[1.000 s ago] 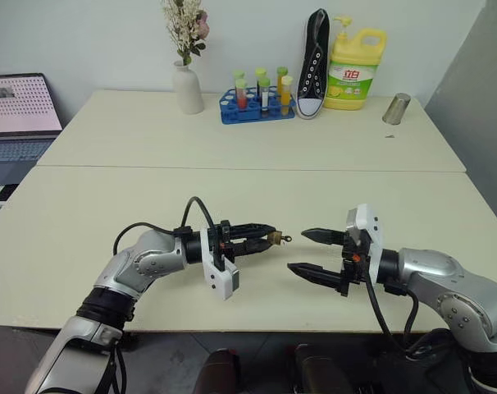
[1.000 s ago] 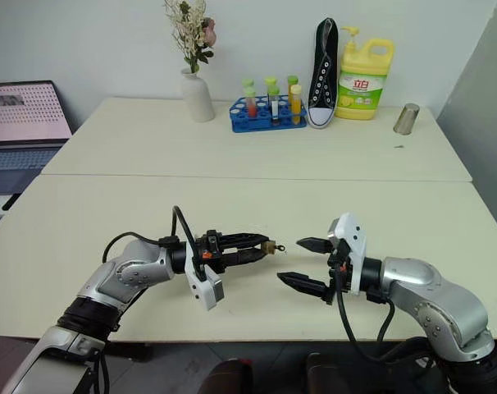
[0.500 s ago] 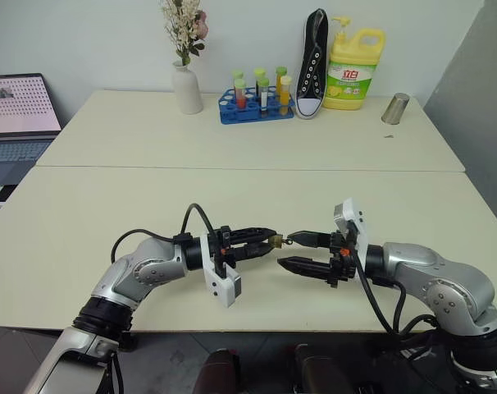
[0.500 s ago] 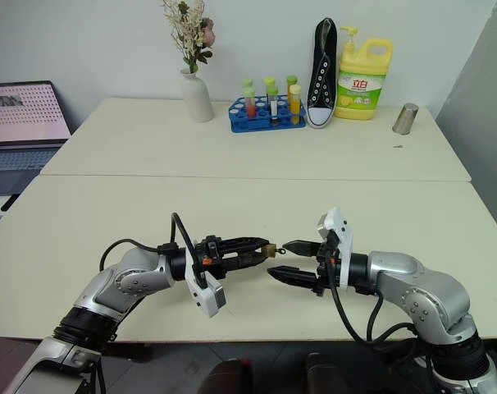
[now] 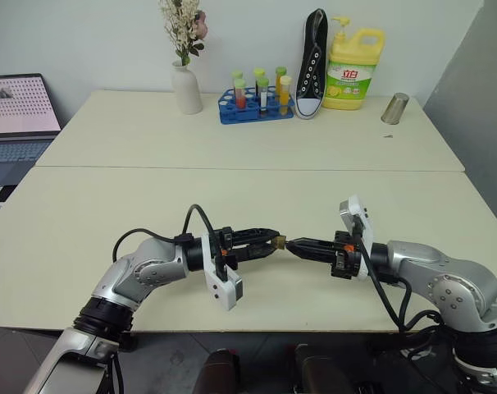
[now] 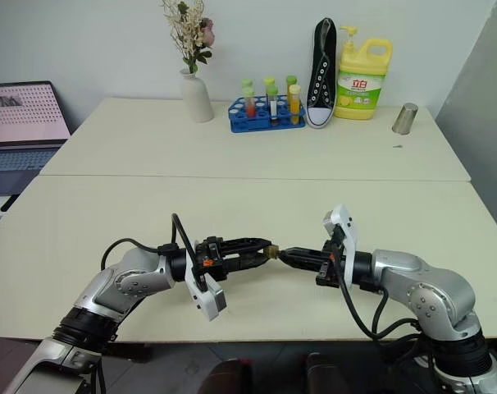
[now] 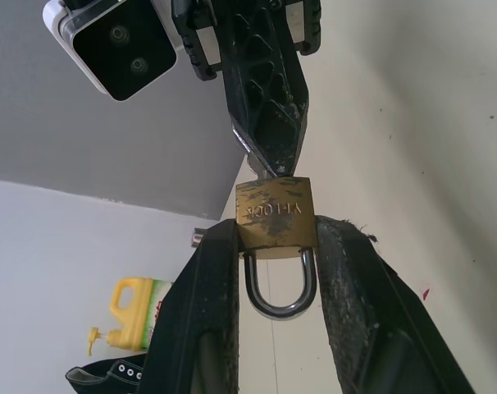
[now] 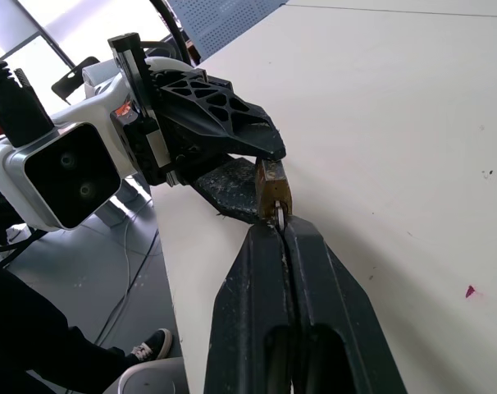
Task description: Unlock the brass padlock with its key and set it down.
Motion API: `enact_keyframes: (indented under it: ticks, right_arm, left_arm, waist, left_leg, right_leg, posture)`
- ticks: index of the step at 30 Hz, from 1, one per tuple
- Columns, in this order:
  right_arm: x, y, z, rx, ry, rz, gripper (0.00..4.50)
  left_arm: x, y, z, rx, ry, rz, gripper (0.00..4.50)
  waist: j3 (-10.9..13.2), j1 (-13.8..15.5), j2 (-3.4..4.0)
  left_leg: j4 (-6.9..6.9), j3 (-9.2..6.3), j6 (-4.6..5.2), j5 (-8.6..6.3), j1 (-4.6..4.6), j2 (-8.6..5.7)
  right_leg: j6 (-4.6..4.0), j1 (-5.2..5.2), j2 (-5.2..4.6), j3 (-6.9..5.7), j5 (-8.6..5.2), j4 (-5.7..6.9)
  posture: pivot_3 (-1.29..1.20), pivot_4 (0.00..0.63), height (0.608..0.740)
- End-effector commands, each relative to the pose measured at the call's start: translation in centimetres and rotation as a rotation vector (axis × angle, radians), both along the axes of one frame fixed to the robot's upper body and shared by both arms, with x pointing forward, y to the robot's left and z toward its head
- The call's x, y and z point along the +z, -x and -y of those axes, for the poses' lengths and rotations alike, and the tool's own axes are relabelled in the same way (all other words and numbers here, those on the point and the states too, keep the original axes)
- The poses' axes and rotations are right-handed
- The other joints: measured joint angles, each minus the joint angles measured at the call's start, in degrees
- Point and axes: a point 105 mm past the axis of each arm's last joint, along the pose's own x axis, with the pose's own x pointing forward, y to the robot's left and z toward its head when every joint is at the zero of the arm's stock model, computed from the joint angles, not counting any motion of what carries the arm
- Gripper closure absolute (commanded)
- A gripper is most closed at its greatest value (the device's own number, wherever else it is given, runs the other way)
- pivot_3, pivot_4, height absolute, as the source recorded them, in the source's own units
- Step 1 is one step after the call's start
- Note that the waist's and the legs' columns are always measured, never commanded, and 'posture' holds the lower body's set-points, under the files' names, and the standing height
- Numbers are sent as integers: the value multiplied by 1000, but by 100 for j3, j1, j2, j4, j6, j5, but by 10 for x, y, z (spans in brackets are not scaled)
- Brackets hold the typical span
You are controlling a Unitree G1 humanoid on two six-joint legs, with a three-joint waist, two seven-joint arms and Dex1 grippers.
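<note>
The brass padlock (image 7: 275, 215) is pinched by its sides between the fingers of my left gripper (image 5: 269, 244), a little above the table's front part. Its silver shackle (image 7: 281, 289) loops back between those fingers. My right gripper (image 5: 294, 245) faces it from the right, its fingertips (image 8: 283, 234) pressed together at the padlock's (image 8: 271, 187) bottom end. The key (image 7: 258, 167) shows as a thin silver sliver between those tips and is otherwise hidden.
At the back of the cream table (image 5: 232, 139) stand a white vase (image 5: 187, 88), a blue test-tube rack (image 5: 257, 103), a black shoe (image 5: 313, 61), a yellow detergent bottle (image 5: 354, 68) and a metal cup (image 5: 396, 108). A laptop (image 5: 17, 107) sits at the far left.
My right gripper has moved left up to the padlock and closed its wide-open fingers on the key. The left gripper has kept the padlock still.
</note>
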Motion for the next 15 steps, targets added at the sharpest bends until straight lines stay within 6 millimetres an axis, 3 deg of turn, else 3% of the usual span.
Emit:
enact_keyframes:
  ticks: [1,12,15]
  right_arm:
    - [16,8,-3,74,-50,19,4500]
    - [24,-4,6,81,-58,-176,4500]
    - [22,-9,7,96,-65,-319,4500]
  left_arm:
    - [4,2,0,-5,5,15,3543]
    - [2,7,0,-36,-13,37,3543]
    - [2,8,0,-47,-36,68,3543]
  waist:
    - [0,0,0]
    - [0,-2,0]
    - [1,-4,0]
  left_leg:
    - [0,0,0,0,0,0]
    - [-2,0,0,0,0,1]
    - [-2,2,1,0,-1,1]
  right_leg:
    - [0,0,0,-1,0,0]
    - [-6,0,-1,0,4,-1]
    - [-10,0,-2,1,6,-1]
  posture:
    - [0,150,740]
    - [0,150,740]
    - [0,150,740]
